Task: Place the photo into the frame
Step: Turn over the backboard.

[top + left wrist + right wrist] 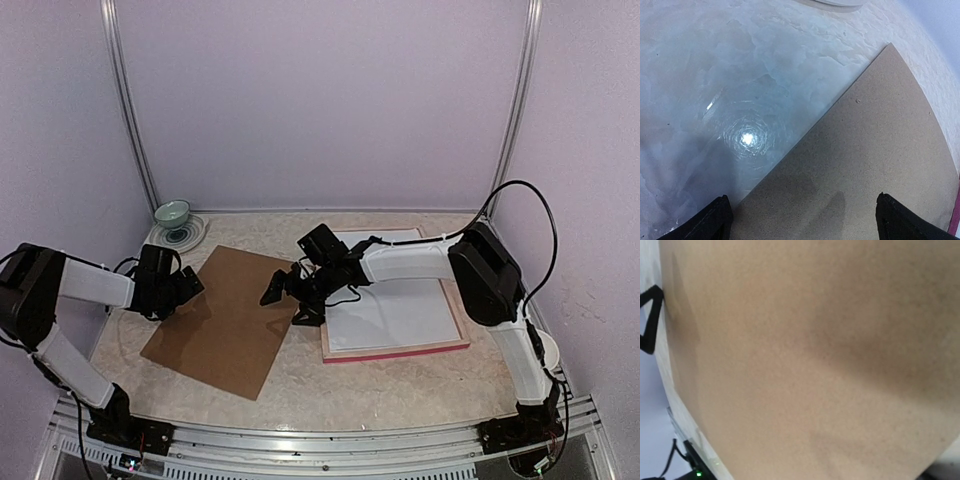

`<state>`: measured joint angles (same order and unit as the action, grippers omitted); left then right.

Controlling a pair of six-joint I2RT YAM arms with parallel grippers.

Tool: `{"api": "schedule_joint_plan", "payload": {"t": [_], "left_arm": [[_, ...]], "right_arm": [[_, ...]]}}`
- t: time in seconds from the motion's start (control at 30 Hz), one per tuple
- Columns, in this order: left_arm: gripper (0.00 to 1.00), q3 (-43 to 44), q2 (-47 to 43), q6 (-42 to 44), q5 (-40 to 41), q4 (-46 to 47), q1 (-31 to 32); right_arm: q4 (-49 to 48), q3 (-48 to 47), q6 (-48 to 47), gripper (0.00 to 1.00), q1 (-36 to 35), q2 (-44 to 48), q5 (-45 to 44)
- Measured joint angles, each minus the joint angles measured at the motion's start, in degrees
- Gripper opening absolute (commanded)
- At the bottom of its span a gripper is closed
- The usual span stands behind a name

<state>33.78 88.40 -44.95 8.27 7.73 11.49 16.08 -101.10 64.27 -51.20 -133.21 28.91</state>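
Both hands spread, gripping nothing: left hand point(190, 288) at the left edge of the brown board point(225, 320), right hand point(290, 303) over its right edge. The frame point(400, 351) lies right of centre with a white sheet point(400, 310) inside; no red photo visible. Risk: the board gets shoved into the frame rail.

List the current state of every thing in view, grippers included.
Pink-edged wooden picture frame: lying flat, a white sheet filling its opening.
Plain brown backing board: flat on the table, outside the frame, not gripped.
Left gripper: open, at the board's left edge.
Right gripper: open, above the board's right edge.
Pale green bowl: upright on a plate, back left.
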Motion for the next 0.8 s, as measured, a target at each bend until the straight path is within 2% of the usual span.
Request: {"api": "schedule_joint_plan", "payload": {"t": [0.3,0.8], "left_arm": [[0.99,-2.27,-0.81,-0.39,2.45,2.67,2.67],[0.99,-4.61,-3.74,-1.57,2.60,2.10,3.28]], "right_arm": [[-7.41,5.14,2.78,0.99,2.27,1.51,3.30],[-9.94,5.55,1.36,0.99,3.39,2.38,4.46]]}}
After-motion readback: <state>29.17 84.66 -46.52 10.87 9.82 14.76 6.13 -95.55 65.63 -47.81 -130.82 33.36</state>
